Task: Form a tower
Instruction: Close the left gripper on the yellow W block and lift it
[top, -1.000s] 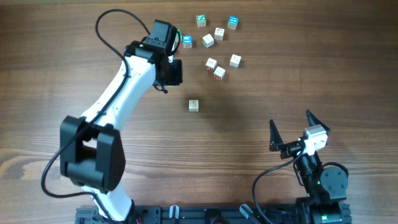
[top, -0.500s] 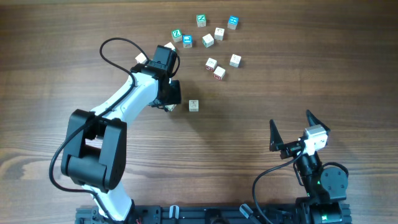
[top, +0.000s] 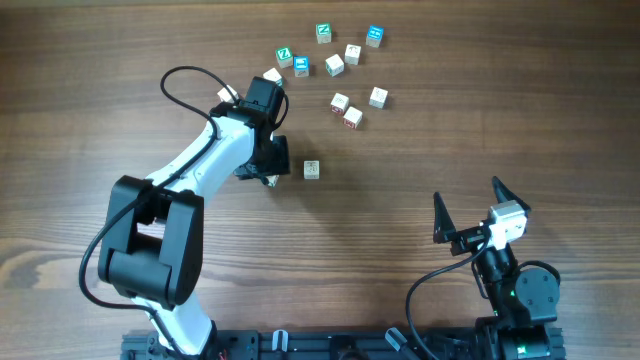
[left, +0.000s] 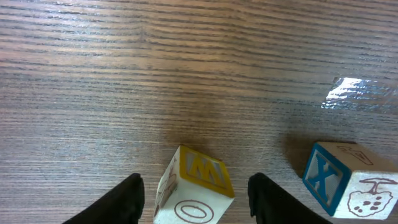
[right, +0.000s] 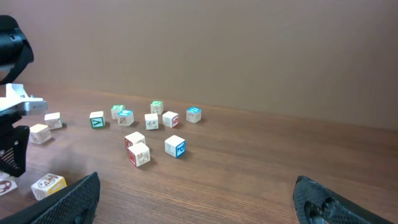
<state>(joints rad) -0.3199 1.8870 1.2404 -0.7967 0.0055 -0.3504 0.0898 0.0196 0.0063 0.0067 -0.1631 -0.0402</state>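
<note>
A letter cube with a yellow W face (left: 199, 171) and a circled O face sits tilted on the wood between my left gripper's (left: 196, 190) fingers. There is a gap on each side, so the gripper is open. A cube with a blue X (left: 348, 180) lies just right of the right finger. In the overhead view the left gripper (top: 272, 168) hides the W cube, and a single pale cube (top: 312, 169) lies right of it. My right gripper (top: 467, 195) rests open and empty near the front right. No tower shows in any view; every cube lies singly.
Several loose cubes with green, blue and red marks (top: 340, 65) are scattered at the back. The right wrist view shows the same cluster (right: 149, 121) far ahead. Two pale cubes (top: 272, 75) (top: 226, 93) lie close to the left arm's wrist.
The left gripper came down from beside the back cluster to the middle of the table. Its jaws opened and now stand apart from the W cube. The right arm stayed still.
</note>
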